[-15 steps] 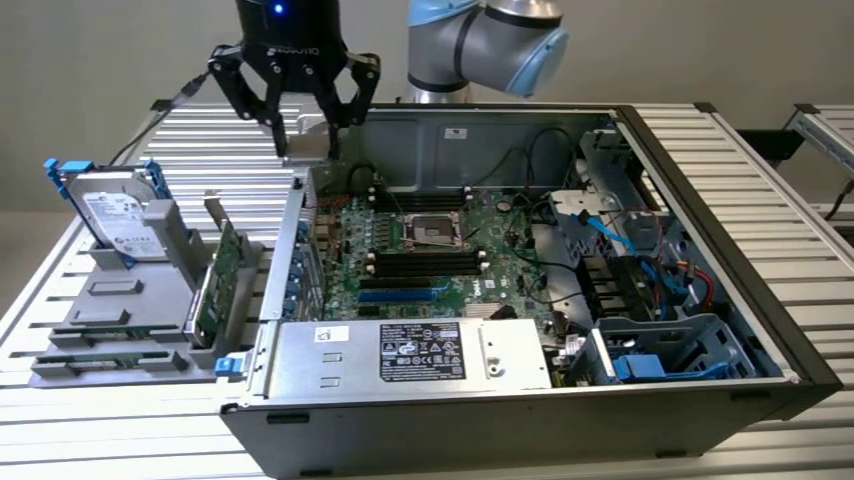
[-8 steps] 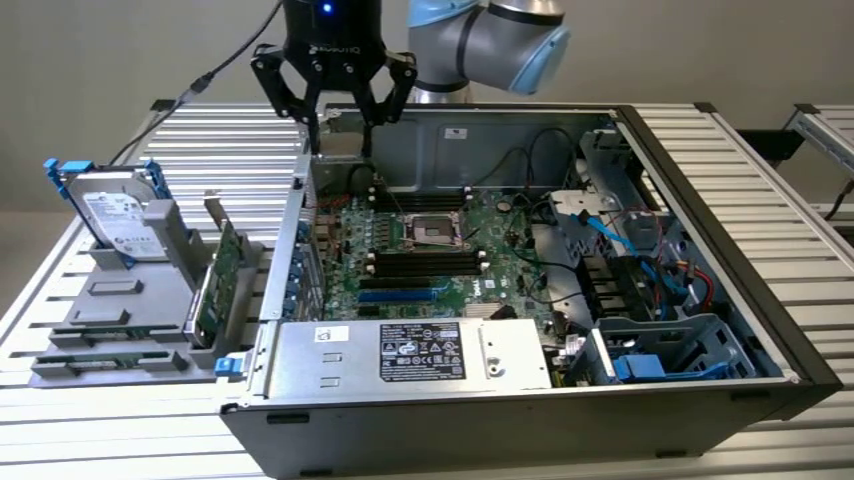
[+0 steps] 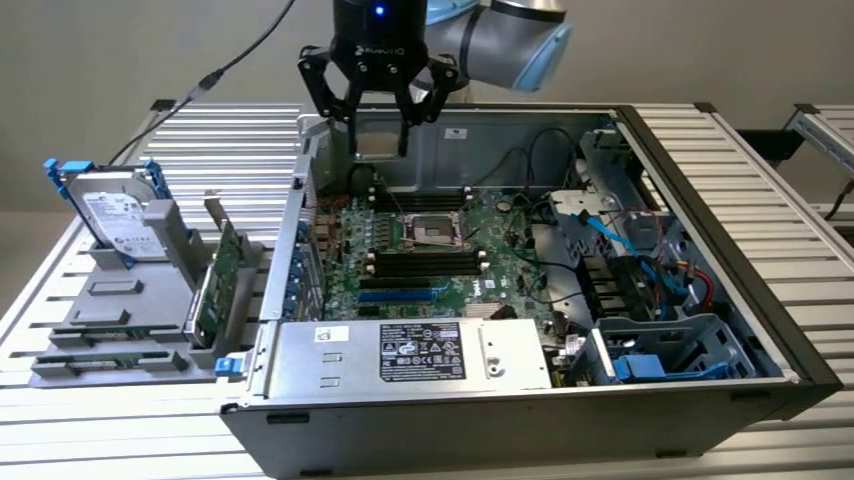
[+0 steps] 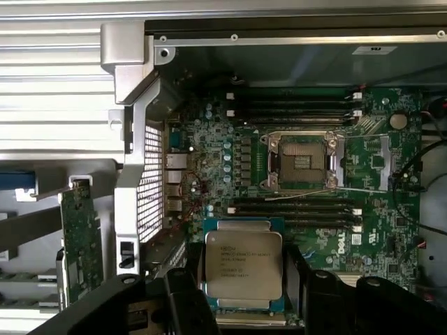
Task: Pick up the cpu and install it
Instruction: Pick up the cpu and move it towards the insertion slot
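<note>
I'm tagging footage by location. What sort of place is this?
Probably a robotics lab bench for computer assembly: an open PC case on a slatted metal table, and a robot arm holding a cpu above it.

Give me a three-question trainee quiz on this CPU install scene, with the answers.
1. True or false: the gripper holds the cpu above the open computer case.
2. Pick one: the motherboard's socket is A) empty, B) filled with a chip, C) covered by a fan.
3. Fill in: the hard drive stands in a grey holder outside the case, on the exterior view's ____.

Key: 1 true; 2 A; 3 left.
</note>
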You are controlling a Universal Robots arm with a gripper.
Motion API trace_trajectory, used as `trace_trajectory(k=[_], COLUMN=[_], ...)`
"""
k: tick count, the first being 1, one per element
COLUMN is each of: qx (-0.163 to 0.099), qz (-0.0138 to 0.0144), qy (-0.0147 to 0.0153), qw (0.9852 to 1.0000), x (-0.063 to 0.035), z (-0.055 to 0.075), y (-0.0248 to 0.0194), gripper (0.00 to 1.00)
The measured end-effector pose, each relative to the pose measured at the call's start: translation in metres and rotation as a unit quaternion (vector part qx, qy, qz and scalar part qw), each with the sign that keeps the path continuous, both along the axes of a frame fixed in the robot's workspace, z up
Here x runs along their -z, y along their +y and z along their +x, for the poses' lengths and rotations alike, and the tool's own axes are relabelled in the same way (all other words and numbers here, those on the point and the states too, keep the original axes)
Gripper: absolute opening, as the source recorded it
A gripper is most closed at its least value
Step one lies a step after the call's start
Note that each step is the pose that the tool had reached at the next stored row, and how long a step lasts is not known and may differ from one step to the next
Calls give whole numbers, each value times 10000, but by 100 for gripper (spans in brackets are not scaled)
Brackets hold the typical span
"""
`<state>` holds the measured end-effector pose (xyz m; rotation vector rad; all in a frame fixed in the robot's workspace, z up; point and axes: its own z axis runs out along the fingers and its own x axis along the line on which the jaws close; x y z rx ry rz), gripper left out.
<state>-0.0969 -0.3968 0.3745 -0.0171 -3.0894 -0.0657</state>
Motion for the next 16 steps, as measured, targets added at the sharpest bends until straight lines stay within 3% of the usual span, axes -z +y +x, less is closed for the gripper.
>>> trace_trajectory(k=[7,16], qx=[3,18], qz=[-34,-36], qy=[0,-1], qw=[10000,10000], x=[76,225], z=[319,587], y=[76,184], gripper=[55,55])
